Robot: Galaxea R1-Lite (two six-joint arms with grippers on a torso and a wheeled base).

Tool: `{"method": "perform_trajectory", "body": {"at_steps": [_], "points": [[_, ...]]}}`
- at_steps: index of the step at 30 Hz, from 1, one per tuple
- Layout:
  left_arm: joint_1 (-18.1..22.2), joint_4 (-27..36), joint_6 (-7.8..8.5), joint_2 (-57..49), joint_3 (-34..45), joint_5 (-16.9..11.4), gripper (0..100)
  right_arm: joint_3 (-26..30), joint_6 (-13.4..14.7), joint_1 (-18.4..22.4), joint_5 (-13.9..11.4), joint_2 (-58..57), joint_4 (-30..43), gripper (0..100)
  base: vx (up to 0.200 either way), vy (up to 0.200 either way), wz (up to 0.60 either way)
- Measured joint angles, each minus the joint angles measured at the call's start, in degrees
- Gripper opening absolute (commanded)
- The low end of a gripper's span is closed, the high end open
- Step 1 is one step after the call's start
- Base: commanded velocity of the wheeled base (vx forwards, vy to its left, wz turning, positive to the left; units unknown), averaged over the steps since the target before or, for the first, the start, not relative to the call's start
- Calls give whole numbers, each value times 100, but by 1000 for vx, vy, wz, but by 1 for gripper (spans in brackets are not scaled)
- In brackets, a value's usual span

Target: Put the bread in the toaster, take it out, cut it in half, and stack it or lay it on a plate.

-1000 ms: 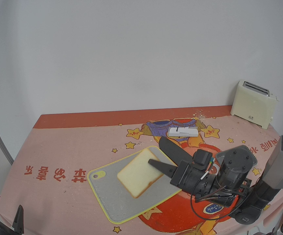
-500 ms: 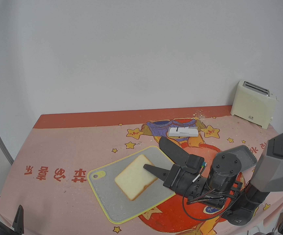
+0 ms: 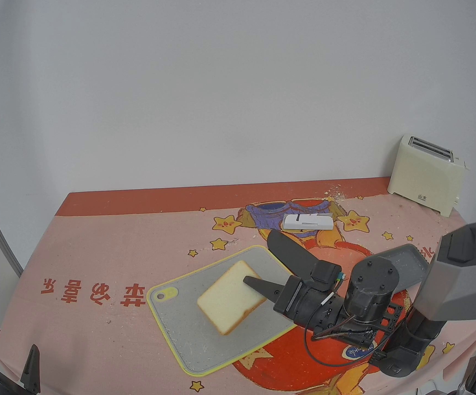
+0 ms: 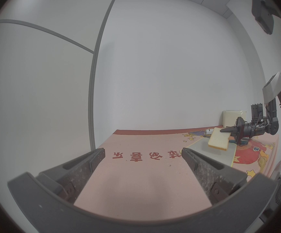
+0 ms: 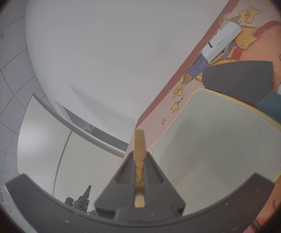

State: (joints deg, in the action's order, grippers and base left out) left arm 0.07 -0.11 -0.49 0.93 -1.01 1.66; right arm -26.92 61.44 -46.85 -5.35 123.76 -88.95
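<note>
Right gripper (image 3: pixel 249 281) grips bread (image 3: pixel 227 301) over the grey cutting board.

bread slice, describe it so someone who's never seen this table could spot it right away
On the pink cartoon-print table, find the grey, yellow-rimmed cutting board. The bread slice is held tilted over it, pinched at one edge by the right gripper. It is the only pale square with a tan crust, unlike the flat white box behind the board.

Bread (image 3: pixel 231 304) pale cream, tan crust. Board (image 3: pixel 194 336) grey, yellow-green rim. Tablecloth (image 3: pixel 112 248) pink, yellow stars, red lettering, red far band. Toaster (image 3: pixel 427 175) cream. Box (image 3: pixel 307 222) white. Plate (image 3: pixel 416 259) dark grey. Knife (image 3: pixel 290 253), probably, dark grey.
</note>
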Motion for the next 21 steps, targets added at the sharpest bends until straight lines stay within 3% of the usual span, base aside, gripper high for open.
{"method": "perform_trajectory", "body": {"at_steps": [21], "points": [[-2, 0, -2, 0, 0, 4, 100, -73, 0, 52, 7, 107, -2, 0, 0, 0, 0]]}}
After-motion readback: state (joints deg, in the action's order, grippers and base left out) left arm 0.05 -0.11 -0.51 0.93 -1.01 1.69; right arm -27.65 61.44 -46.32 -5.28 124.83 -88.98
